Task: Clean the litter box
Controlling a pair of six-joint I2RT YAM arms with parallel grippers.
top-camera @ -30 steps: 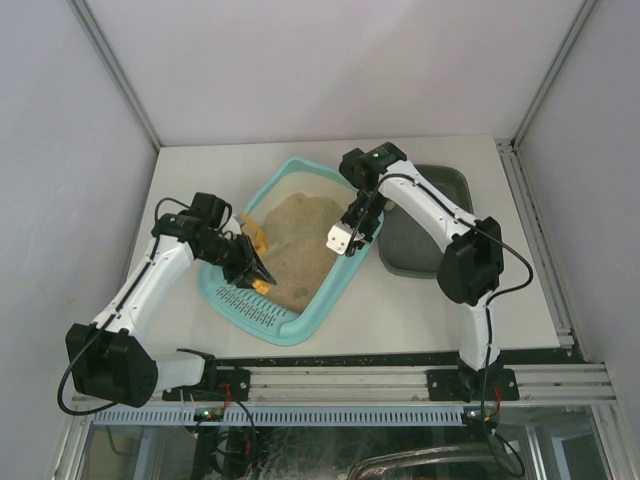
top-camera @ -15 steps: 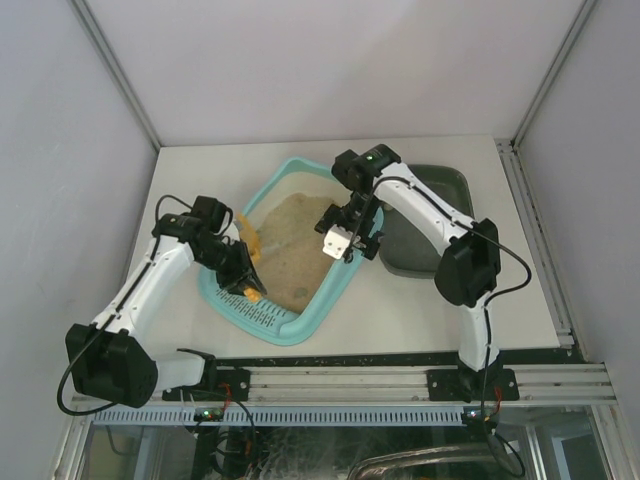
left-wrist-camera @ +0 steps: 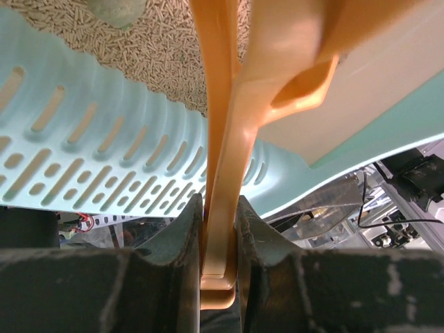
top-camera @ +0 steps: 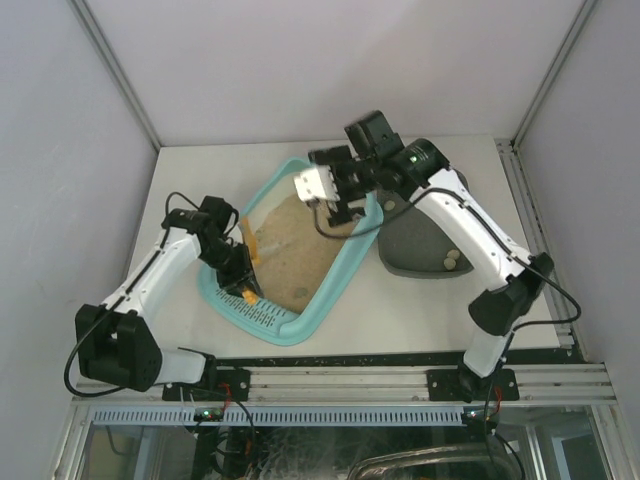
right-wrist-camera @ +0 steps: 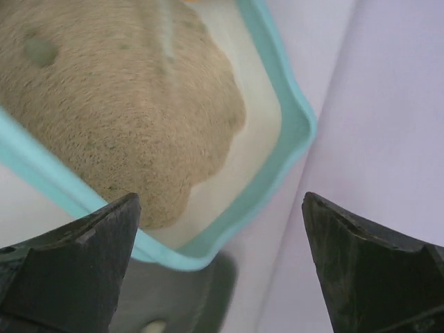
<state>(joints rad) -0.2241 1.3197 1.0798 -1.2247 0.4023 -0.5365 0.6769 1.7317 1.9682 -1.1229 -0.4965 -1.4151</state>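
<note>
The litter box [top-camera: 262, 325] is a light turquoise tray lying at an angle left of the table's centre, with tan sand [top-camera: 295, 250] inside and a slotted grate [top-camera: 255, 312] at its near end. My left gripper [top-camera: 243, 283] is inside the box by its left wall, shut on the handle of an orange scoop [top-camera: 250, 243]. In the left wrist view the scoop handle [left-wrist-camera: 222, 208] is pinched between the jaws above the grate [left-wrist-camera: 90, 152]. My right gripper [top-camera: 340, 205] hangs open and empty above the box's far right corner; its view shows the rim [right-wrist-camera: 291, 139] and the sand [right-wrist-camera: 118, 104] below.
A dark grey tray [top-camera: 400, 262] lies right of the litter box with three small pale lumps [top-camera: 450, 262] in it. A greenish lump [left-wrist-camera: 114, 7] lies on the sand near the scoop. Enclosure walls stand close on the left, back and right.
The right gripper has opened wide and risen from the box's right rim toward the far corner. Three lumps now show in the grey tray. The left gripper has barely moved.
</note>
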